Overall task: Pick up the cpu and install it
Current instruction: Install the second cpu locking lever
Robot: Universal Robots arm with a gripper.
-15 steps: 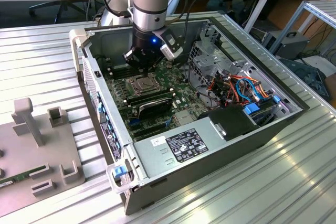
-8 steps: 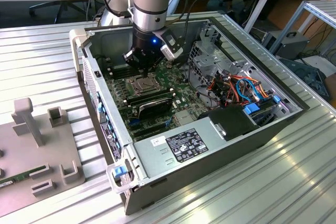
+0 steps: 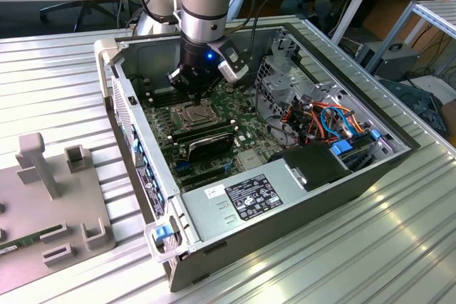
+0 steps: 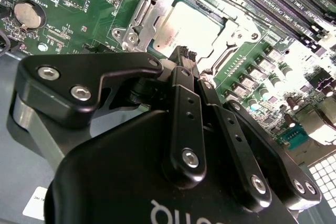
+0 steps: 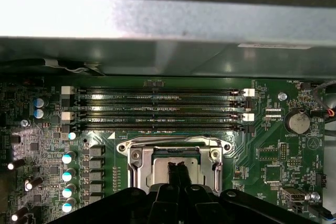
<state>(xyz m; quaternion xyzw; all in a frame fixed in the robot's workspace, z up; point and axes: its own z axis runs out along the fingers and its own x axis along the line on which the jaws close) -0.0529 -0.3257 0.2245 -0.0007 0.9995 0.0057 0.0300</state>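
Fixtures of grey plastic [image 3: 50, 204] are standing at the exterior view's left on the ribbed metal surface [image 3: 342, 247]. Further right, the black tool [image 4: 184, 56], fingers pressed together and empty, is hovering above the thin square silver-grey cpu [image 4: 181, 27], lying in its metal socket frame [image 5: 173, 153]. The chip probably is light, stiff and fragile; its edges look safest to hold.

- The cpu [image 4: 181, 27] is a small, thin, flat square chip with a dull silver-grey metal top
- It lies flat and level inside the square socket frame [image 4: 144, 11] on the green motherboard [image 4: 79, 9]
- In the first wrist view the cpu [image 5: 163, 159] shows within the frame's opening, partly hidden
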